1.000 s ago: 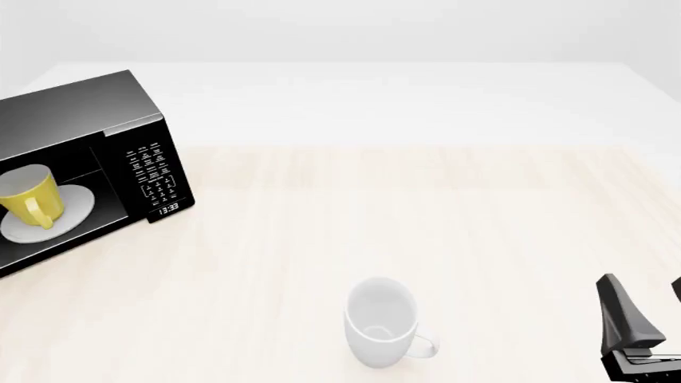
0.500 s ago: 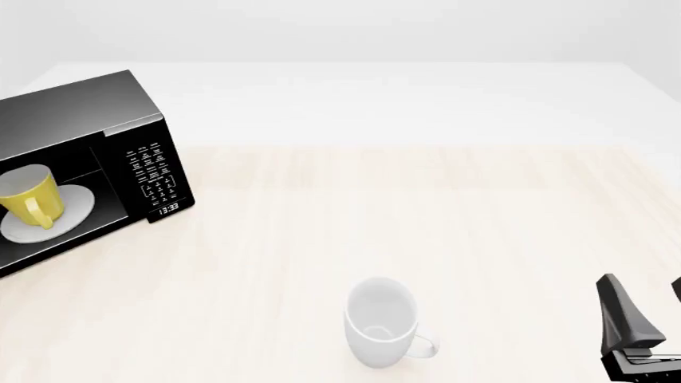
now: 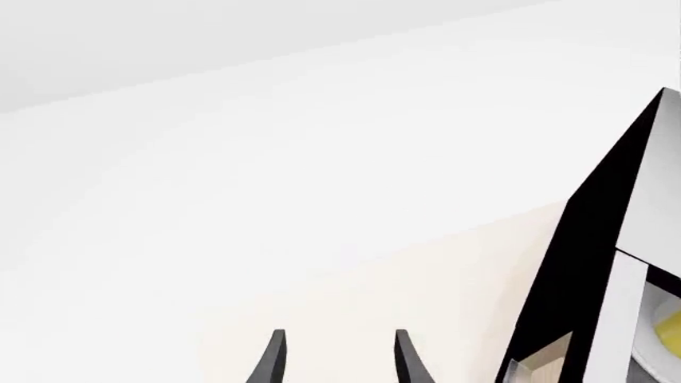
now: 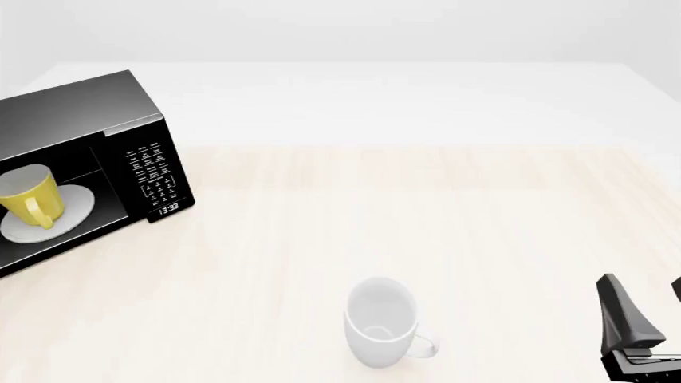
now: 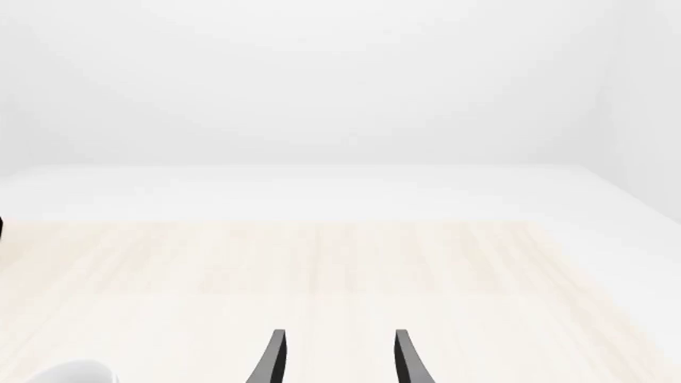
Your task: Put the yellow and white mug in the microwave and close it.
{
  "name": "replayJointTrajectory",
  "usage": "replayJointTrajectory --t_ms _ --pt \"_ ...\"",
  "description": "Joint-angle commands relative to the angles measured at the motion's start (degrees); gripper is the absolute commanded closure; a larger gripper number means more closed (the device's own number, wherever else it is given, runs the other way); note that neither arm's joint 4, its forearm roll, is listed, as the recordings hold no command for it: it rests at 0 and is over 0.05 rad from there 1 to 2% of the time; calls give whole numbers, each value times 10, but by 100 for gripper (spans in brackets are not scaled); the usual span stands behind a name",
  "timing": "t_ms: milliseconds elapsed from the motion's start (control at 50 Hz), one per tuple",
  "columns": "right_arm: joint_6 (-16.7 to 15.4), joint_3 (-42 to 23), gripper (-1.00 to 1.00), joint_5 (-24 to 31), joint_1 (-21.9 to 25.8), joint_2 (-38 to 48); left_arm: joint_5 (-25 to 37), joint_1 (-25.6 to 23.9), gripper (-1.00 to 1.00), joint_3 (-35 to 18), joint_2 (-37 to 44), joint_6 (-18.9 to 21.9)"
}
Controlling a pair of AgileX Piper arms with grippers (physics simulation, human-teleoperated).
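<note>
1. The yellow and white mug (image 4: 27, 197) stands upright inside the microwave (image 4: 85, 136), on the white round turntable plate (image 4: 66, 214). Its loop handle points toward the front of the table.
2. The microwave sits at the far left of the table (image 4: 426, 215), and its left part is cut by the edge of the front view. The cavity shows plainly, with the mug and plate clear to see. I cannot see the door itself in the front view.
3. The keypad panel (image 4: 151, 171) with white marks is on the right side of the microwave's front, and a small clock display (image 4: 168, 209) is below it.
4. In the left wrist view, a black corner of the microwave (image 3: 596, 263) is near, with a small bit of yellow at the edge of the picture.
5. The left pincer (image 3: 335, 359) is released; its two dark fingertips stand apart with nothing between them. It is not seen in the front view.
6. A larger white mug (image 4: 380, 321) stands upright near the front middle of the table, well apart from the microwave.
7. The right pincer (image 5: 335, 359) is also released and holds nothing. In the front view it is at the lower right corner, to the right of the white mug and not touching it.
</note>
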Motion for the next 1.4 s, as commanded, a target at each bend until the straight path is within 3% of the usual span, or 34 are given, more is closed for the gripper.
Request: replayJointTrajectory --t_ms 20,700,1400 --pt "0 0 -100 0 0 0 -21 -19 -100 18 21 9" --pt "0 0 -100 0 0 0 -85 -121 -100 43 113 16" --pt "0 0 -100 0 0 0 -79 -196 -100 38 145 -3"
